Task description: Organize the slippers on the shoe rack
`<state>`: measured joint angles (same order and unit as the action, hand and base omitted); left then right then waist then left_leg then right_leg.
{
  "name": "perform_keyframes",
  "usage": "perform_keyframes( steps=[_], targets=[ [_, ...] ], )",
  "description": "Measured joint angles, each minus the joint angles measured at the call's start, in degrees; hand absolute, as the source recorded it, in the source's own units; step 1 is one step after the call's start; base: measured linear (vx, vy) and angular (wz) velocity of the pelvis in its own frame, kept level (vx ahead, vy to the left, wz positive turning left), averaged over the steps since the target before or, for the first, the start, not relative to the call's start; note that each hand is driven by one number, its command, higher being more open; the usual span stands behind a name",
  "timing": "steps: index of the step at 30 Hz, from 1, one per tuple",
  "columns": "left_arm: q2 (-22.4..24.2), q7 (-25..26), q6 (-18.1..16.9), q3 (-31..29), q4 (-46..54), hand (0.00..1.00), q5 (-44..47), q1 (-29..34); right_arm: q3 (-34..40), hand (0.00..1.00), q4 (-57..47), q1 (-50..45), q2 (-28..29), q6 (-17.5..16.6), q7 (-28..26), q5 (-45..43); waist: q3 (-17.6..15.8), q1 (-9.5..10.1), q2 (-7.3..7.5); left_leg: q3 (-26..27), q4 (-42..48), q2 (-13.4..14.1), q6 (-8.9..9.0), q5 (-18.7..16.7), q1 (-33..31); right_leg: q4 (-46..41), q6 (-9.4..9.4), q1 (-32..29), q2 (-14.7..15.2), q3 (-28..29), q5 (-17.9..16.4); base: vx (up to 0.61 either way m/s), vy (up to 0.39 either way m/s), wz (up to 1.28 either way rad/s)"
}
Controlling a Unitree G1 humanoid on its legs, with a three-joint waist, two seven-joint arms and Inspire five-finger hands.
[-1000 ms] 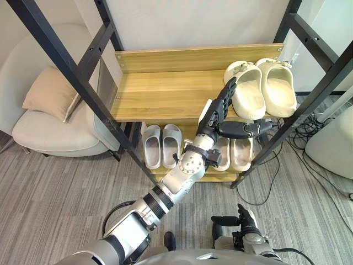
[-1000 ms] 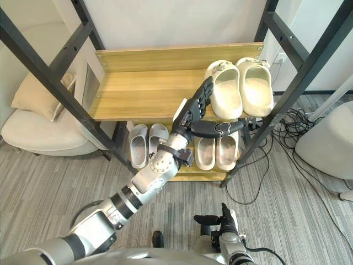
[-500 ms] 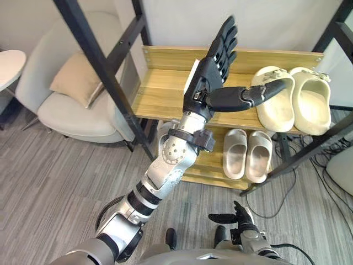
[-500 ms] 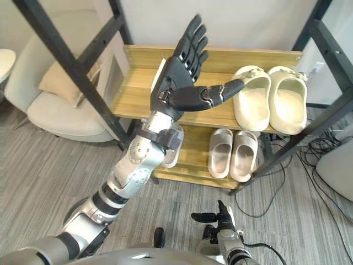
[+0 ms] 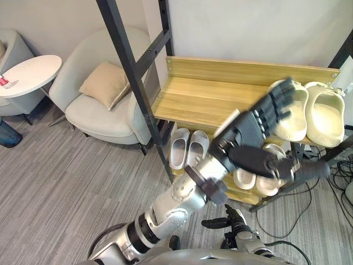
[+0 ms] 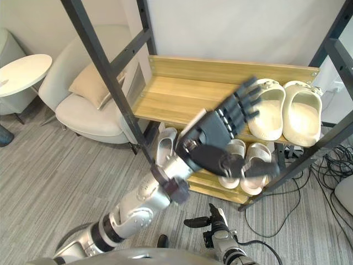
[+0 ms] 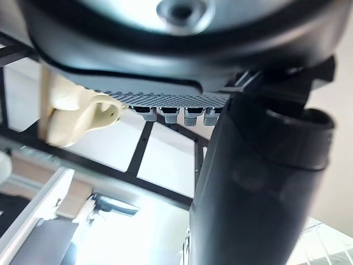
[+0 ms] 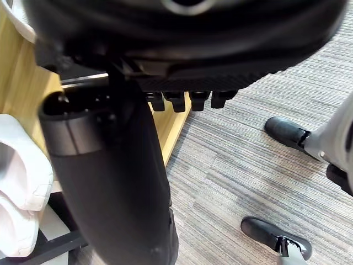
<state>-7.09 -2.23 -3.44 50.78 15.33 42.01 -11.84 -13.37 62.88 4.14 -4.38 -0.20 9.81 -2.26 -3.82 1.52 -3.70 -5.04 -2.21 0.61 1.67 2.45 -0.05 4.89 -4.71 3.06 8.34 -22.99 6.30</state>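
cream foam clogs [image 5: 324, 107] paired atop the wooden shoe rack [image 5: 209, 94], grey rubber slides [image 5: 180, 152] and beige slides [image 5: 268, 186] paired below; my left hand [image 5: 245, 135] and right hand [image 5: 236, 221] splay-fingered, empty; seemingly nothing left to sort.

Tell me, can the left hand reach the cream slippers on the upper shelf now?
Probably yes: the left hand is open, hovering in front of the cream slippers, and nothing stands between them.
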Motion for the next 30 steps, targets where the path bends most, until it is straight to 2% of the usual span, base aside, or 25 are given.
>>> perform_keyframes(
  steps=[3, 8, 10, 14, 15, 19, 20, 22, 24, 30],
  targets=[
    [-0.65, -3.22, 0.82, 0.66, -5.94, 1.00, -1.22, 3.81, -0.47, 1.00, 0.27, 0.05, 0.25, -0.02, -0.54, 0.05, 0.57, 0.16, 0.25, -0.03, -0.03, 0.15, 0.09, 0.06, 0.60, 0.03, 0.05, 0.51, -0.25, -0.03, -0.01, 0.00, 0.000, 0.00],
    [-3.42, -3.93, 2.59, -0.54, -17.81, 1.00, -6.77, 8.71, -1.27, 1.00, 0.30, -0.02, 0.69, -0.14, -0.65, 1.06, 0.43, -0.09, 0.71, 0.01, -0.24, 0.64, 0.77, 0.05, 1.25, 0.25, 0.14, 0.98, -0.67, 0.01, -0.17, -0.03, -0.010, -0.01],
    [-4.56, -4.23, 2.81, -4.94, -24.58, 1.00, -12.04, 13.85, -1.18, 1.00, 0.29, -0.71, 0.74, -0.16, -0.74, 1.85, 0.17, -0.29, 1.12, 0.20, -0.32, 1.11, 1.16, 0.04, 1.31, 0.25, 0.36, 0.86, -1.13, 0.25, -0.56, -0.02, -0.030, -0.05],
    [-4.96, -3.86, 2.79, -13.80, -30.51, 1.00, -18.18, 18.58, 1.54, 1.00, 0.26, -2.21, 1.05, -0.17, -0.79, 2.20, -0.44, -0.26, 2.07, 0.31, -0.32, 1.66, 1.69, -0.15, 1.34, 0.25, 0.81, 0.82, -1.94, 0.43, -0.85, 0.01, -0.024, -0.04],
    [-4.95, -3.02, 2.76, -17.78, -32.94, 1.00, -20.75, 19.87, 3.36, 1.00, -0.09, -2.64, 1.07, -0.17, -0.84, 2.20, -0.61, -0.18, 2.53, 0.95, -0.33, 2.03, 1.94, -0.31, 1.35, 0.25, 0.84, 0.57, -2.27, 0.90, -0.86, 0.02, -0.025, -0.13],
    [-4.39, -1.19, 2.74, -26.57, -39.61, 1.00, -25.32, 21.28, 6.58, 1.00, -1.00, -3.63, 0.53, -0.35, -0.81, 2.19, -0.78, -0.25, 2.83, 1.55, -0.39, 2.55, 1.93, -0.46, 1.39, 0.24, 1.29, 0.13, -2.74, 1.63, -0.82, 0.04, -0.020, -0.12],
    [-3.74, -0.08, 2.67, -30.74, -42.15, 1.00, -26.99, 21.84, 7.74, 1.00, -1.53, -4.15, 0.33, -0.41, -0.81, 2.18, -0.85, -0.30, 2.95, 1.65, -0.44, 2.69, 2.00, -0.56, 1.49, 0.24, 1.38, 0.14, -2.88, 1.71, -0.92, 0.06, -0.012, -0.06],
    [-3.39, 1.07, 2.66, -33.40, -44.22, 1.00, -28.28, 21.81, 7.91, 1.00, -1.65, -4.41, 0.24, -0.42, -0.76, 2.18, -0.93, -0.30, 3.09, 1.81, -0.52, 2.80, 2.06, -0.64, 1.64, 0.24, 1.41, 0.15, -2.99, 1.84, -1.01, 0.04, -0.005, -0.06],
    [-2.27, 3.48, 2.58, -39.69, -49.00, 1.00, -31.93, 21.66, 9.36, 1.00, -2.47, -4.83, 0.56, -0.50, -0.86, 2.16, -1.20, -0.21, 3.50, 2.74, -0.59, 3.10, 2.18, -1.01, 2.04, 0.24, 1.49, 0.11, -3.30, 2.61, -1.09, 0.04, 0.004, -0.18],
    [-1.37, 6.79, 2.47, -45.70, -57.65, 1.00, -37.20, 21.51, 10.68, 1.00, -2.52, -4.90, 0.94, -0.61, -0.85, 2.13, -1.58, -0.35, 4.12, 3.50, -0.58, 3.13, 2.14, -1.40, 2.46, 0.25, 1.48, 0.08, -3.33, 3.28, -1.11, 0.01, 0.016, -0.08]
  ],
)
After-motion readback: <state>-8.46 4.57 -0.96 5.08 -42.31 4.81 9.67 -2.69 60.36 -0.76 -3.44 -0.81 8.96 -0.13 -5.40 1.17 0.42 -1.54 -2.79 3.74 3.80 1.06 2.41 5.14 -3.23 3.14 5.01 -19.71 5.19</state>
